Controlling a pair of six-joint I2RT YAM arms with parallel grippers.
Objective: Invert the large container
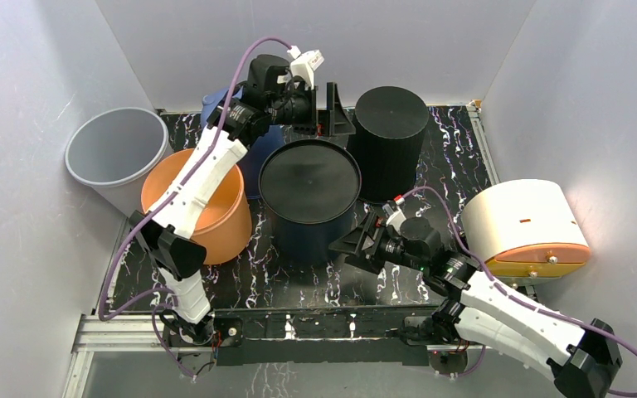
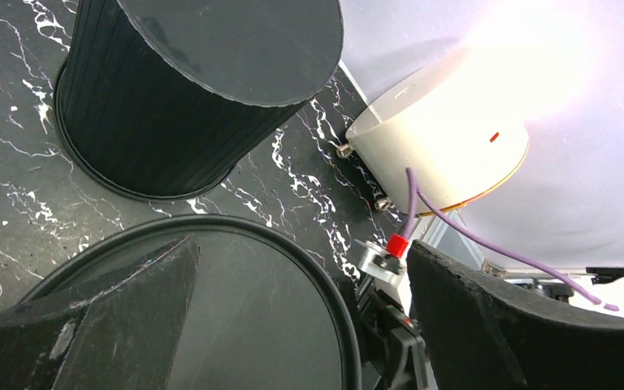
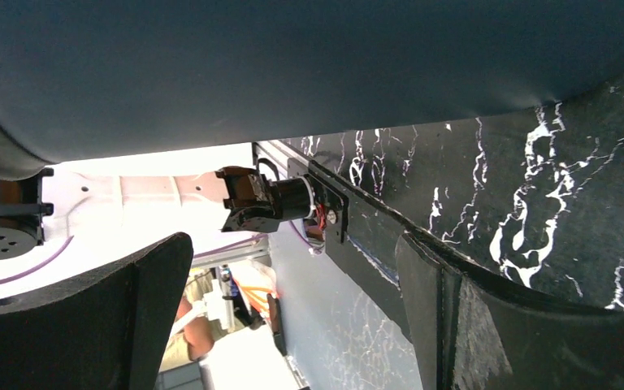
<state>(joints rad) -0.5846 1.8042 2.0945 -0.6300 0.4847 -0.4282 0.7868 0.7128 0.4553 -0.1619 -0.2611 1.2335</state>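
The large container (image 1: pixel 308 181), dark navy and round, stands in the middle of the mat with its flat ringed base facing up. My left gripper (image 1: pixel 337 110) hangs open over its far edge. In the left wrist view that base (image 2: pixel 236 317) fills the gap under the spread left gripper (image 2: pixel 301 313), which holds nothing. My right gripper (image 1: pixel 355 242) is open just off the container's near right side, well above the mat. The right wrist view shows the container's wall (image 3: pixel 292 65) close above the right gripper (image 3: pixel 292 313), whose jaws are wide apart and not touching it.
A black ribbed container (image 1: pixel 390 137) stands base-up just right of the large one. An orange tub (image 1: pixel 216 217) and a grey bin (image 1: pixel 112 153) stand open at the left. A blue container (image 1: pixel 213 106) sits behind my left arm. A cream round-topped box stands at the right.
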